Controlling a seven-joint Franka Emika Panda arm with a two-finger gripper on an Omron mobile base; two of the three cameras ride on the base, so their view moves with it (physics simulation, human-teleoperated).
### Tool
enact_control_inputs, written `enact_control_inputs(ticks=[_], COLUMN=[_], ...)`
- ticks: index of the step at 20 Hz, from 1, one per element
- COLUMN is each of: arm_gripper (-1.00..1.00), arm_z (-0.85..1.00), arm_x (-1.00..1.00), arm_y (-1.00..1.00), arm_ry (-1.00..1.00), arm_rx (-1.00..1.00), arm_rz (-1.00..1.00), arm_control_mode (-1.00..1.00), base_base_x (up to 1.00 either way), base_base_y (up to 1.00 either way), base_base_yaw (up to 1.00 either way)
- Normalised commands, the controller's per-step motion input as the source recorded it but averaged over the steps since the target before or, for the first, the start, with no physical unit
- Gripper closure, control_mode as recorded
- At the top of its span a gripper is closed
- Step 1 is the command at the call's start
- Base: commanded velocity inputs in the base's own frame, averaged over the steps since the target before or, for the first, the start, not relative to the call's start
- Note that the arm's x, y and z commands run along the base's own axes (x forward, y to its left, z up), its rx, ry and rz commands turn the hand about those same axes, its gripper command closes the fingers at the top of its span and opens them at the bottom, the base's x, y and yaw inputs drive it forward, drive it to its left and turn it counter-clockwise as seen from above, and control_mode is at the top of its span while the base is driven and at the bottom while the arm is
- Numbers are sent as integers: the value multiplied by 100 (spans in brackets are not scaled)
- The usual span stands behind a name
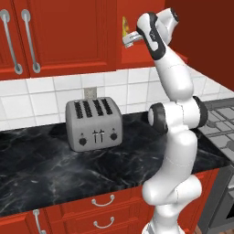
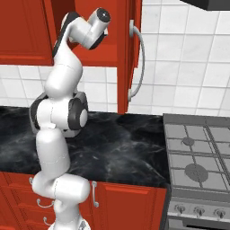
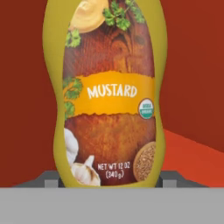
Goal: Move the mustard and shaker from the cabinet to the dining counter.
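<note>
Mustard [image 3: 109, 92] stands upright on the cabinet [image 1: 73, 32] shelf, right in front of my claw [image 3: 109, 181], with the label facing me. I see a finger [image 3: 51, 178] on each side of the bottle's base; whether they have pinched it I cannot tell. I judge I'm set low for a steady grip. Below, a toaster [image 1: 93, 123] sits on the countertop [image 1: 45, 169].

The mustard [image 3: 107, 94] bottle looked like smooth yellow plastic with a printed label. Below the glossy red cabinet [image 1: 68, 34], the toaster [image 1: 93, 123] looked like brushed metal on polished black marble.
</note>
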Motion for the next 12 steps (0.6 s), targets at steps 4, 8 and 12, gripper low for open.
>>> enact_control_inputs(ticks=[4, 8, 12], arm_gripper=[100, 100, 100], arm_z=[-3, 0, 4], arm_x=[-51, -67, -83], arm_y=[-12, -3, 0], arm_ry=[-5, -1, -10], arm_rx=[4, 5, 2], arm_rz=[0, -1, -8], arm_control_mode=[-100, -100, -100], base_base_x=[0, 0, 0], base_base_y=[0, 0, 0], base_base_yaw=[0, 0, 0])
